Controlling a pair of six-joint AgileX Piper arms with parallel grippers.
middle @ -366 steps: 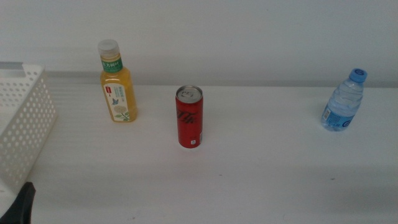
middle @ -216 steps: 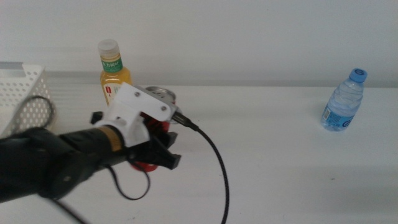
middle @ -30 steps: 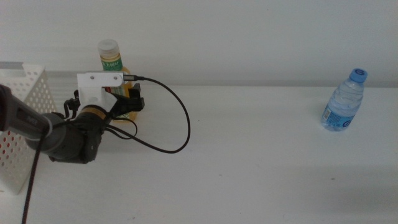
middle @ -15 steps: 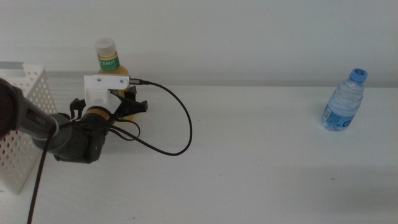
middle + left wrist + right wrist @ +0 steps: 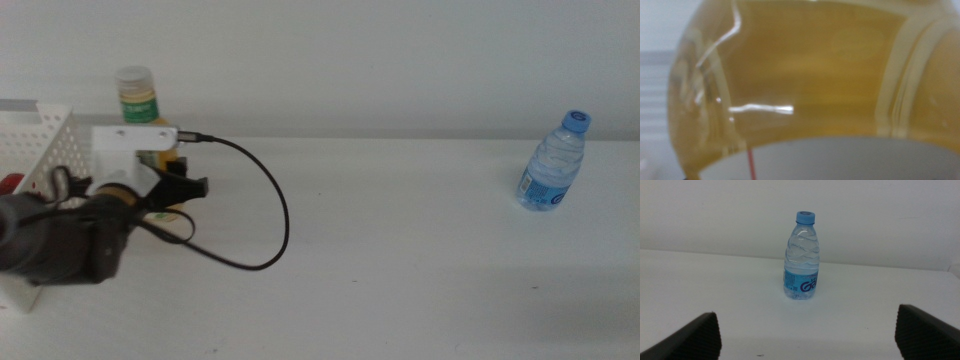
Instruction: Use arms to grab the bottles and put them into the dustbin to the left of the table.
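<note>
Your left gripper (image 5: 165, 185) is clamped on the juice bottle (image 5: 137, 95), carried near the rim of the bin (image 5: 40, 125) at the left edge of the counter (image 5: 400, 260). The left wrist view is all yellow bottle body (image 5: 800, 75), pressed right up against the camera, so the hold looks deep. The bottle seems off the counter, though its base is hidden behind the arm.

Risks from here:
- Bottle is tall and heavy; if you swing fast it can tilt in the grip and slip out before the bin.
- Its base could clip the near wall of the bin if you go in low. Lift clear first.
- Release too early and it lands on the counter or tips the bin.
- The cable (image 5: 265, 215) loops loose beside the arm; it could snag.

Something red (image 5: 10, 183) shows through the bin wall, probably the can.

Water bottle (image 5: 801, 255) stands upright far right, untouched. Your right gripper (image 5: 805, 335) waits facing it, spread wide apart, well short.
</note>
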